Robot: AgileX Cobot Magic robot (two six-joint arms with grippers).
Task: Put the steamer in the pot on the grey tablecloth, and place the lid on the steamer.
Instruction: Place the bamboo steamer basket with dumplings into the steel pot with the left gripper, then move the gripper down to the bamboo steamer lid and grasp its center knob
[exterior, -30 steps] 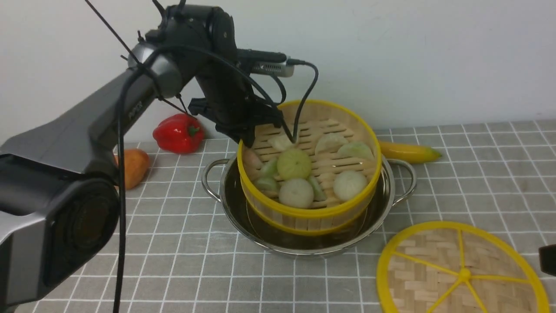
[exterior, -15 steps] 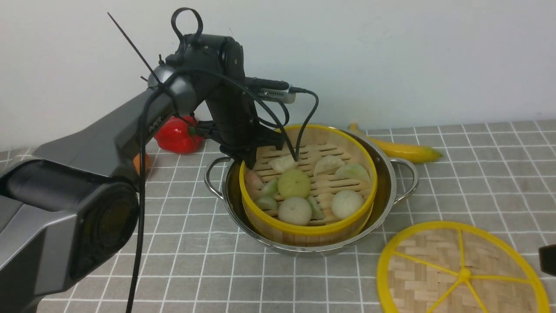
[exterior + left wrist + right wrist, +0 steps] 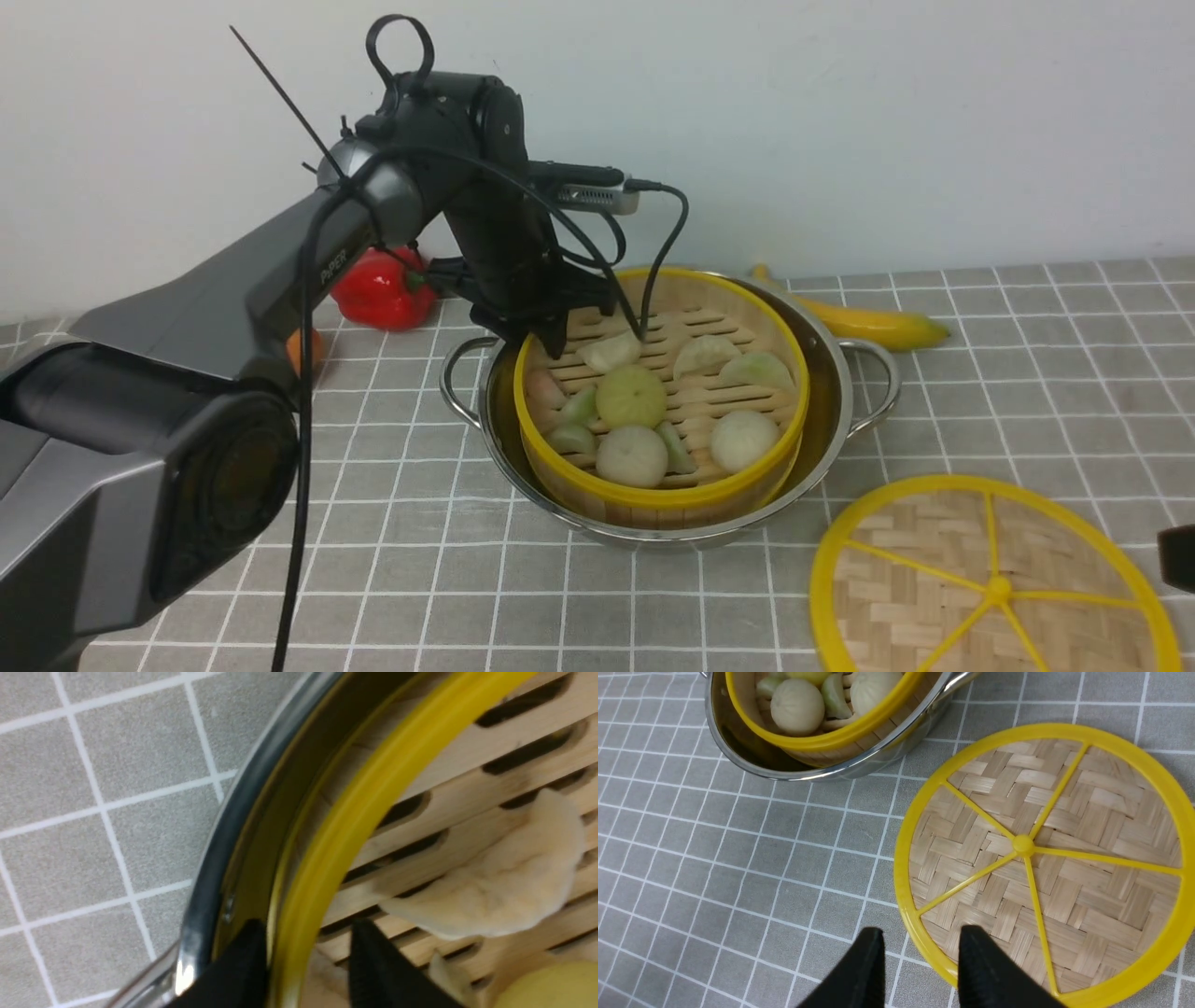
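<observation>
The steamer (image 3: 658,495) sits down inside the pot (image 3: 653,539) on the grey tablecloth (image 3: 420,560), with its yellow top rim standing above the steel edge. Your job now is to get the left arm out cleanly.

Take the wall as 12 o'clock. Your left gripper (image 3: 308,926) is at about 10 o'clock on the steamer, with its jaws apart and straddling the rim. One finger is down in the gap between steamer and pot, and the other is inside over the slats, with a sliver of space on that inner side. Nothing is clamped.

Lift straight up before you move sideways. Swing out early and the outer finger will likely catch the pot wall, or the inner one will hook the rim and tip the steamer. Mind the pale dumpling (image 3: 504,891) lying just beside the inner finger. Once clear, pull away toward 9 o'clock, out of the lid's path.

The lid (image 3: 997,588) lies flat on the cloth at about 4 o'clock from the pot, near it but not touching. Your right gripper (image 3: 920,930) hangs over the lid's near edge, jaws apart and empty. Wait until the left arm is out, then take the thick yellow rim rather than the small knob.
</observation>
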